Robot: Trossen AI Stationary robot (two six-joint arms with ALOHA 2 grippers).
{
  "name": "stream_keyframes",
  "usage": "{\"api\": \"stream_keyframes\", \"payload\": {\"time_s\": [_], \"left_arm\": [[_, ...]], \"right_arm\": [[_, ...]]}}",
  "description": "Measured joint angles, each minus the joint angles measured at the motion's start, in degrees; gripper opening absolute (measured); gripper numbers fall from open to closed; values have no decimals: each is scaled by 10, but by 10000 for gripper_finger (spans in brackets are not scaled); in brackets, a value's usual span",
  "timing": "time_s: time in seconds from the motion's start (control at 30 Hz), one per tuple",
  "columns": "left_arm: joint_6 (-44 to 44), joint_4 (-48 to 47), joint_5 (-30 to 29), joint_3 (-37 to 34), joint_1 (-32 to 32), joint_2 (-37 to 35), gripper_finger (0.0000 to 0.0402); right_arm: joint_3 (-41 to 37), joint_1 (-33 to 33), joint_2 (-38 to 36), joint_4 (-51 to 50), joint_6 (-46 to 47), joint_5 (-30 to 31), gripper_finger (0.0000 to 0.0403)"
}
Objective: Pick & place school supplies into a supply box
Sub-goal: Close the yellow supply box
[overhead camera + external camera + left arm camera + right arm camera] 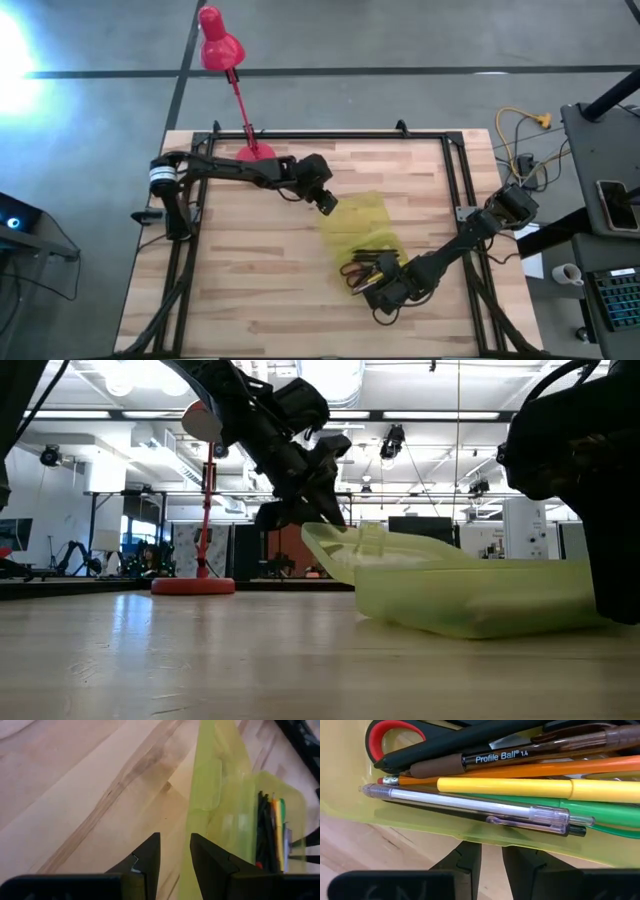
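Closing the box on the supplies

Box [362, 240] open, pens [520, 795] and scissors [390, 735] inside, just ahead of right fingers [491, 862], nearly together; lid [210, 780] beside left fingers [175, 860], slightly apart: press gently, keeping box flat on surface [250, 270]

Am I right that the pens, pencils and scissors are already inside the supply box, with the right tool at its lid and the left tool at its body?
Only the sides are swapped. In the high view the left tool is at the raised lid of the supply box, and the right tool is at its body. The supplies are indeed inside.
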Motion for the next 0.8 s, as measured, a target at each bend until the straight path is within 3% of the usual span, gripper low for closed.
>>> {"api": "stream_keyframes", "payload": {"time_s": [0.27, 0.8], "left_arm": [[-23, 9, 3, 0, -7, -23, 92], [-69, 64, 13, 0, -29, -57, 92]], "right_arm": [[0, -8, 0, -7, -3, 1, 68], [0, -49, 0, -6, -95, 18, 68]]}}
